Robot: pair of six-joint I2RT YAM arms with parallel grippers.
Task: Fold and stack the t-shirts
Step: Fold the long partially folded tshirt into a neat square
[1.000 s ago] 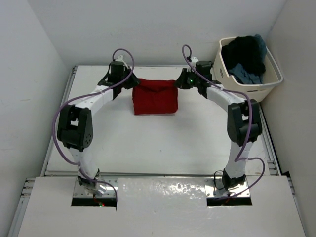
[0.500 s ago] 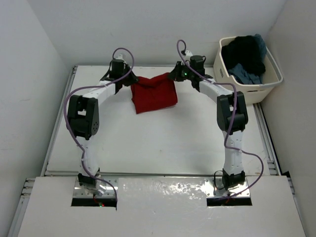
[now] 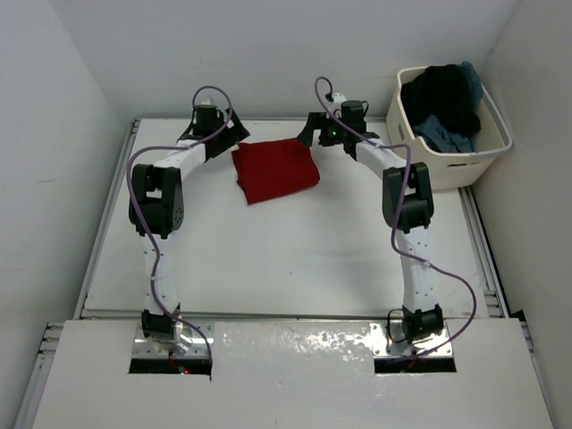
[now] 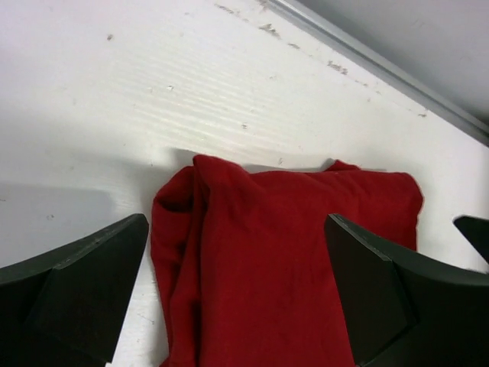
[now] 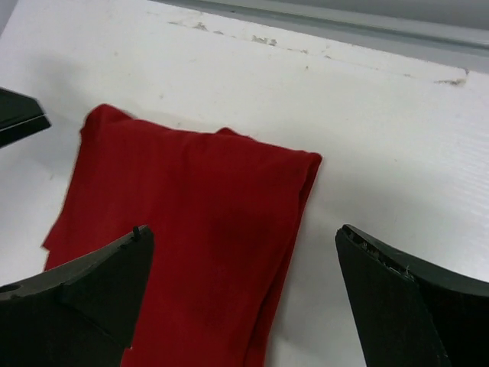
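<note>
A folded red t-shirt (image 3: 275,170) lies flat near the far edge of the table, slightly askew. My left gripper (image 3: 234,136) hovers at its far left corner, and in the left wrist view its jaws (image 4: 235,229) stand wide open over the red cloth (image 4: 283,245), holding nothing. My right gripper (image 3: 309,134) is at the shirt's far right corner. It is open too (image 5: 244,237), with the red t-shirt (image 5: 191,229) lying loose below it. A black t-shirt (image 3: 441,94) and a blue-grey one (image 3: 449,134) are heaped in the tub.
The cream tub (image 3: 483,163) stands at the back right, on the table's corner. The table's raised metal rail (image 5: 344,27) runs just beyond the shirt. Walls close in at the back and on both sides.
Both grippers went from shut on the red t-shirt's far corners to wide open, letting it go. Both arms stretched further toward the back, and the shirt now lies slightly rotated.
</note>
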